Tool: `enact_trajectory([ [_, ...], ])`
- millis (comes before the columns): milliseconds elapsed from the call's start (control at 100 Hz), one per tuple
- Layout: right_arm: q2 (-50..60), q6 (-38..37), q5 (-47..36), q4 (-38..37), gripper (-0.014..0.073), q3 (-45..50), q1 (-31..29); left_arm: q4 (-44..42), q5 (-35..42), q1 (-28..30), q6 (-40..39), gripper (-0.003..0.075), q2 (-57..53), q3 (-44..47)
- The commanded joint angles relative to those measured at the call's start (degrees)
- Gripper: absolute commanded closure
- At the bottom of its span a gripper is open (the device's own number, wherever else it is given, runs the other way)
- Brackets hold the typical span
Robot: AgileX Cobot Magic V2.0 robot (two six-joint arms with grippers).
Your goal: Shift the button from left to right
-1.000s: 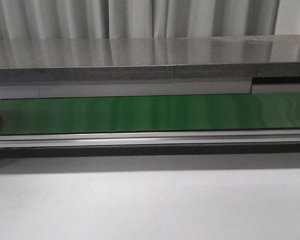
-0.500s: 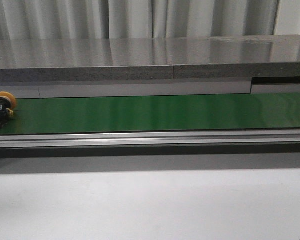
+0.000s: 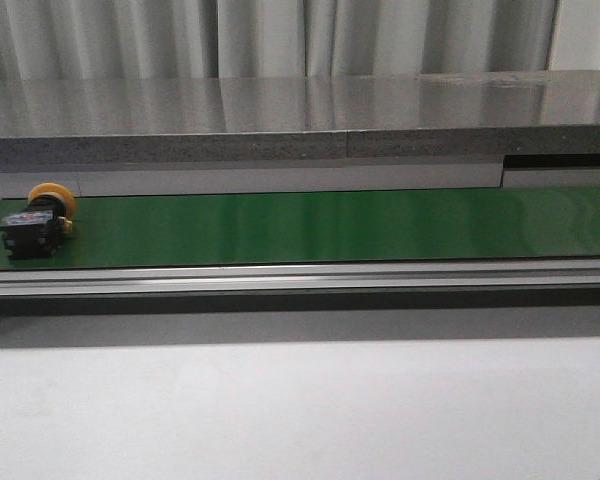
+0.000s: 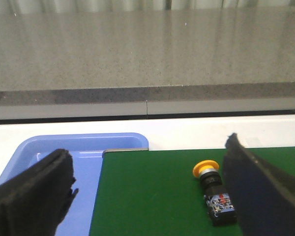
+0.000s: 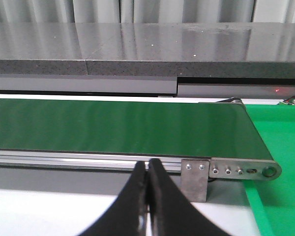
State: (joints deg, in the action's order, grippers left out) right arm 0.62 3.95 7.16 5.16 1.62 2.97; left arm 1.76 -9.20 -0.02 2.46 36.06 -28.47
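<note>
At the nine o'clock end of the green belt (image 3: pixel 310 225) in the front view, the button (image 3: pixel 37 222) lies on its side, its round yellow cap toward twelve o'clock and its black body toward six o'clock. It rests wholly on the belt, nearer the metal rail (image 3: pixel 300 278) along the near side than the far edge. Neither arm shows in the front view.

In the left wrist view, the left gripper (image 4: pixel 152 189) is spread wide with nothing between its fingers (image 4: pixel 37 189); the button (image 4: pixel 215 191) lies on the belt (image 4: pixel 147 196) beyond the gripper, clear of the right-hand finger. A blue tray (image 4: pixel 59 152) sits at the belt's end, in front of the grey counter's (image 4: pixel 147 49) near edge.

In the right wrist view, the right gripper (image 5: pixel 147 184) has its fingers pressed together and holds nothing. It hangs in front of the belt's (image 5: pixel 118 125) other end, near the roller bracket (image 5: pixel 236 169), over the white table (image 5: pixel 39 211). A green surface (image 5: pixel 280 132) lies past the belt.
</note>
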Motion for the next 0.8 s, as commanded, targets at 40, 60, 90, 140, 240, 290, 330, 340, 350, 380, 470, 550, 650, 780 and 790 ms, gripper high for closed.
enact_trajectory([
  [40, 1.15, 0.24, -4.92, -0.42, 0.0661, -0.90, -0.44, 0.65, 5.28, -0.39, -0.20, 0.0124, -5.31, 2.27],
  [60, 1.15, 0.24, -4.92, -0.42, 0.0661, -0.90, -0.44, 0.65, 5.19, -0.39, -0.20, 0.0124, -6.13, 3.05],
  [90, 1.15, 0.24, -4.92, -0.42, 0.0661, -0.90, -0.44, 0.65, 5.19, -0.39, -0.20, 0.0124, -7.20, 4.05],
  [140, 1.15, 0.24, -4.92, -0.42, 0.0661, -0.90, -0.44, 0.65, 5.19, -0.39, -0.20, 0.0124, -9.23, 5.72],
  [240, 1.15, 0.24, -4.92, -0.42, 0.0661, -0.90, -0.44, 0.65, 5.52, -0.39, -0.20, 0.0124, -12.57, 8.32],
  [290, 1.15, 0.24, -4.92, -0.42, 0.0661, -0.90, -0.44, 0.65, 5.52, -0.39, -0.20, 0.0124, -14.08, 8.64],
  [330, 1.15, 0.24, -4.92, -0.42, 0.0661, -0.90, -0.44, 0.65, 5.39, -0.39, -0.20, 0.0124, -15.17, 8.64],
  [340, 1.15, 0.24, -4.92, -0.42, 0.0661, -0.90, -0.44, 0.65, 5.39, -0.39, -0.20, 0.0125, -15.35, 8.64],
  [350, 1.15, 0.24, -4.92, -0.42, 0.0661, -0.90, -0.44, 0.65, 5.39, -0.39, -0.20, 0.0125, -15.67, 8.64],
  [380, 1.15, 0.24, -4.92, -0.42, 0.0661, -0.90, -0.44, 0.65, 5.39, -0.39, -0.20, 0.0129, -16.17, 8.64],
  [470, 1.15, 0.24, -4.92, -0.42, 0.0661, -0.90, -0.44, 0.65, 5.56, -0.39, -0.20, 0.0168, -16.97, 8.64],
  [550, 1.15, 0.24, -4.92, -0.42, 0.0661, -0.90, -0.44, 0.65, 5.56, -0.39, -0.20, 0.0233, -16.97, 8.64],
  [650, 1.15, 0.24, -4.92, -0.42, 0.0661, -0.90, -0.44, 0.65, 5.45, -0.39, -0.20, 0.0349, -16.97, 8.64],
  [780, 1.15, 0.24, -4.92, -0.42, 0.0661, -0.90, -0.44, 0.65, 5.31, -0.39, -0.20, 0.0521, -16.97, 8.64],
  [790, 1.15, 0.24, -4.92, -0.42, 0.0661, -0.90, -0.44, 0.65, 5.31, -0.39, -0.20, 0.0540, -16.97, 8.64],
])
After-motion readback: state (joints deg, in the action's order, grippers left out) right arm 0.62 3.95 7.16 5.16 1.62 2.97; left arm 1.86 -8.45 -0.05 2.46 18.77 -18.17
